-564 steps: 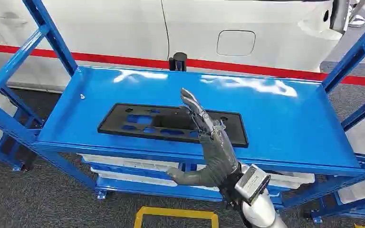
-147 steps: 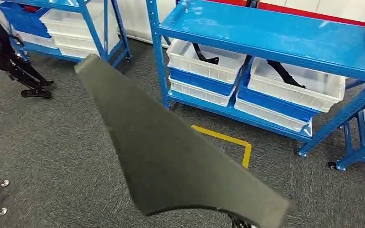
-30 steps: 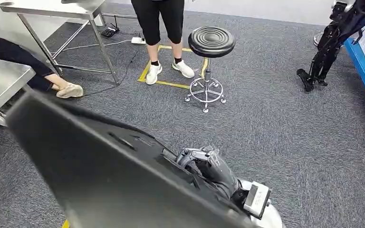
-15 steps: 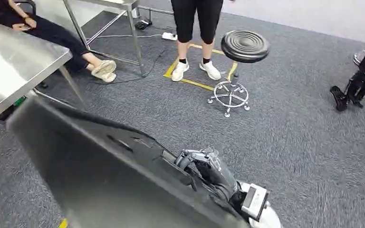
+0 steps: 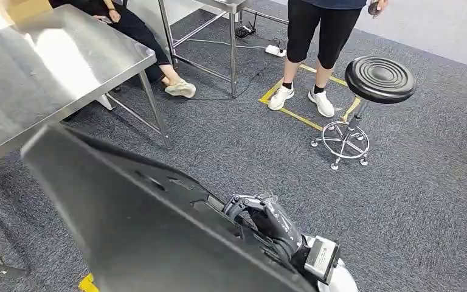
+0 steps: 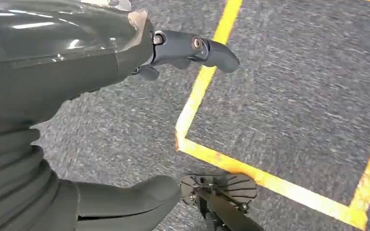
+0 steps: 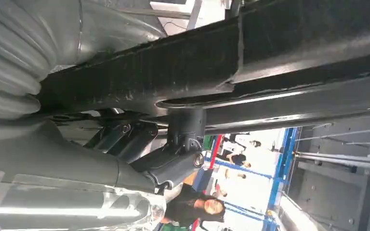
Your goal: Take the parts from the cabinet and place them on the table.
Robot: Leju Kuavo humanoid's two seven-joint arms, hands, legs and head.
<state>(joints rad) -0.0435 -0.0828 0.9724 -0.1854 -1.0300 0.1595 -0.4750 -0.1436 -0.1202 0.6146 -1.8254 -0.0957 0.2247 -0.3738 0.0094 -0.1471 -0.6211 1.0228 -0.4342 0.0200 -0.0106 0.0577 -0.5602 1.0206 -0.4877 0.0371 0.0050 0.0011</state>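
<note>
Head view: steel table (image 5: 48, 67) and stool (image 5: 380, 79) stand on grey carpet (image 5: 425, 201).

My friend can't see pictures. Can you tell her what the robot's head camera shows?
The robot's right hand holds a big flat black part, tilted, low in the picture, above grey carpet. A shiny metal table stands ahead on the left; further back a person stands by a round black stool.
</note>
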